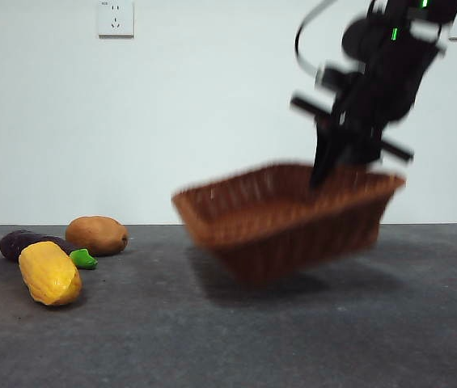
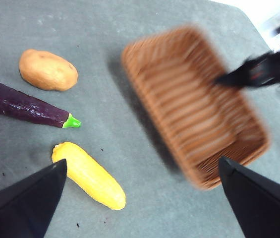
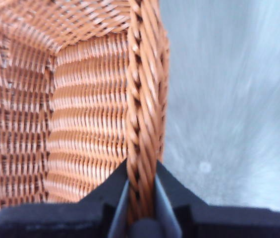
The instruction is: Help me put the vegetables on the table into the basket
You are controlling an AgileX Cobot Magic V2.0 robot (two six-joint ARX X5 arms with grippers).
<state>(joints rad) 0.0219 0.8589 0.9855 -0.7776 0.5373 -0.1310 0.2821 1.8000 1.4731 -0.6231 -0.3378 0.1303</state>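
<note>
My right gripper (image 1: 335, 166) is shut on the rim of the brown wicker basket (image 1: 285, 214) and holds it tilted above the table, blurred by motion. In the right wrist view the rim (image 3: 142, 124) is clamped between the jaws (image 3: 140, 198). The yellow corn (image 1: 48, 273), brown potato (image 1: 97, 234) and purple eggplant (image 1: 30, 242) with green stem lie on the table at the left. In the left wrist view the corn (image 2: 87, 174), eggplant (image 2: 23, 106), potato (image 2: 48, 70) and basket (image 2: 194, 104) show below my open, empty left gripper (image 2: 142, 198).
The dark grey table (image 1: 293, 339) stretches across the front. A white wall with two sockets (image 1: 116, 18) stands behind. The right arm (image 2: 266, 69) shows in the left wrist view at the basket's far side.
</note>
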